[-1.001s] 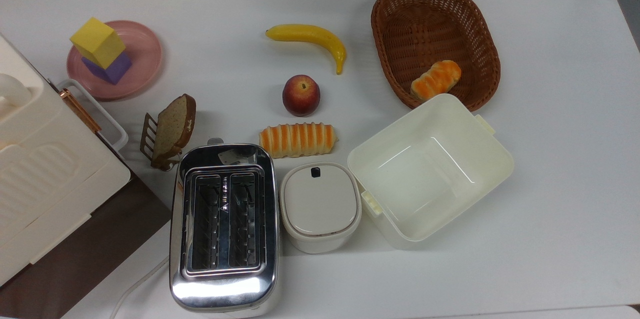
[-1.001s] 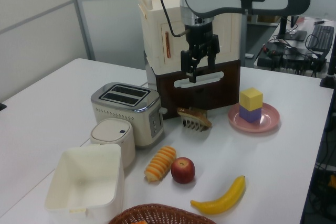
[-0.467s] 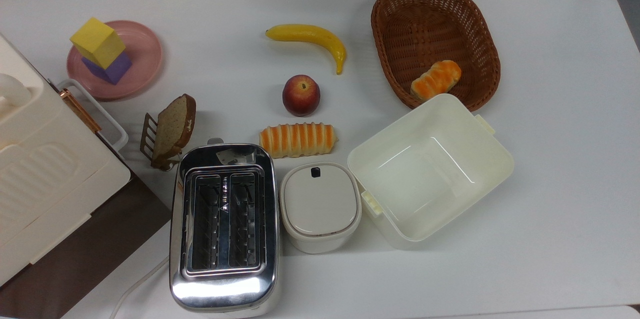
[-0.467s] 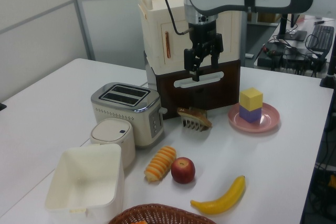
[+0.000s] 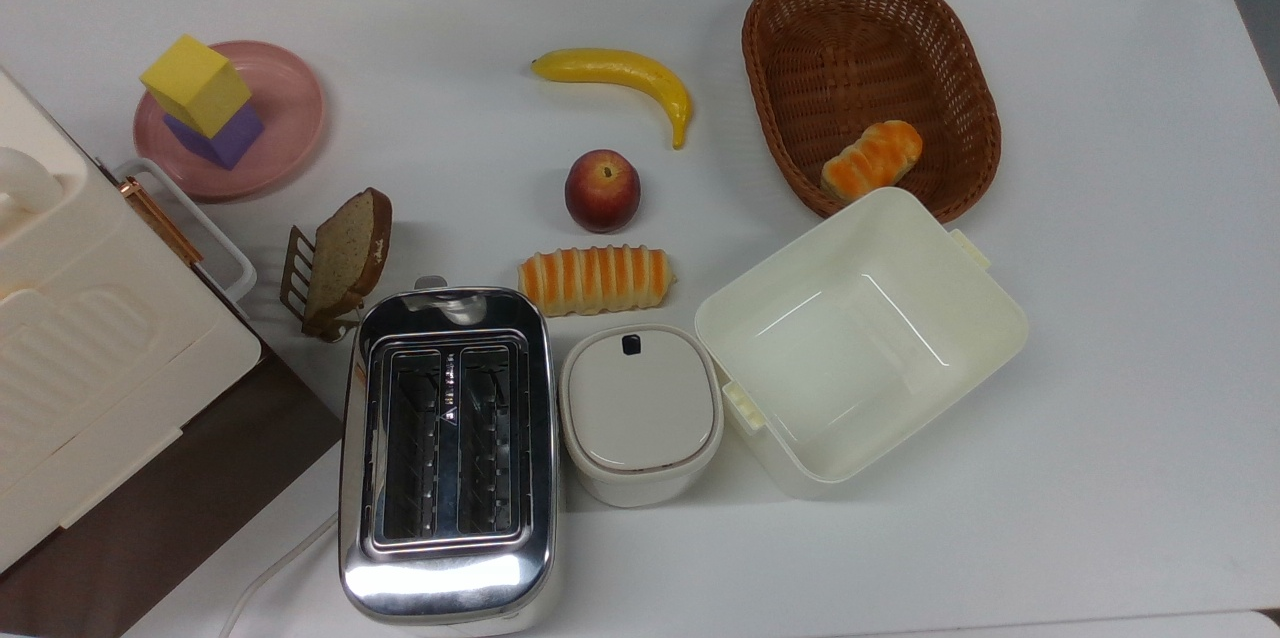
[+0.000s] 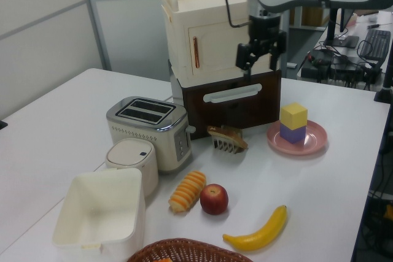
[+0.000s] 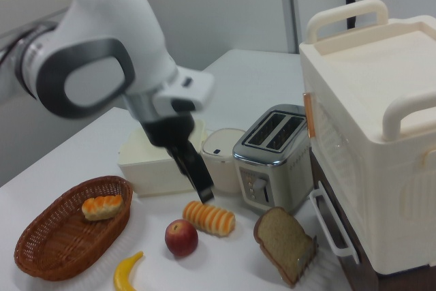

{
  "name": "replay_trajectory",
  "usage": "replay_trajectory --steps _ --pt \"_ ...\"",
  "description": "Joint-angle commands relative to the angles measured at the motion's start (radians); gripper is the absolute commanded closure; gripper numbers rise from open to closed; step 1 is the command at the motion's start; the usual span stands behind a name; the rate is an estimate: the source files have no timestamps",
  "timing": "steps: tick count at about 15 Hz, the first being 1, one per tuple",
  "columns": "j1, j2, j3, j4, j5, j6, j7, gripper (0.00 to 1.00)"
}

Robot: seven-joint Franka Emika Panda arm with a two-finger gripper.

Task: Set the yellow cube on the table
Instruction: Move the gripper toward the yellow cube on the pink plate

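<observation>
The claw (image 6: 261, 61), fingers parted and empty, hangs up high; grabbing the yellow cube (image 5: 196, 85) carelessly could topple the purple cube (image 5: 222, 137) (its perch) onto the worktop (image 5: 1100, 318).

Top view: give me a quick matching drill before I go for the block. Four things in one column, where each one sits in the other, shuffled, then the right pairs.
Things:
1. yellow cube
2. purple cube
3. slice of bread
4. small striped bun

Places:
A. in the wicker basket
B. on the purple cube
C. in a small rack beside the toaster
D. directly on the pink plate

Pairs: 1-B, 2-D, 3-C, 4-A
</observation>
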Motion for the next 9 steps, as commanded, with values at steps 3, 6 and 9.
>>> replay_trajectory --steps 3,6,9 --pt "-0.161 -0.03 0.009 -0.25 0.009 0.293 0.051 0.0" --pt "-0.216 0.005 0.007 -0.281 -0.002 0.396 0.051 0.0" --pt "-0.247 0.022 0.004 -0.281 -0.034 0.416 0.051 0.0"
